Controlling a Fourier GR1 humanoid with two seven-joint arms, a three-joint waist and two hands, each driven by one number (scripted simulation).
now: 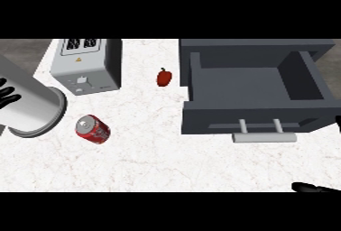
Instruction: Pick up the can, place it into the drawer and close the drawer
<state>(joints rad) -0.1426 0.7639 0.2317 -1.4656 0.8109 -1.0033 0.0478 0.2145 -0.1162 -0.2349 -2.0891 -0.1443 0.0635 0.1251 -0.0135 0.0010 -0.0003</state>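
A red soda can (93, 129) stands upright on the white marble counter, left of centre, its silver top facing up. The dark grey drawer (200, 88) stands pulled open at the right, nothing inside it, its silver handle (264, 135) facing me. My left hand (5, 95) shows at the far left edge with straight, spread fingers, and a grey-white cylinder stands just left of the can without touching it. Only a black sliver of my right hand (316, 187) shows at the lower right, below the drawer front and well away from the can.
A silver toaster (86, 63) stands at the back left. A small red pepper (163, 77) lies between the toaster and the drawer. Bare counter (166, 162) stretches across the front, from below the can to below the drawer.
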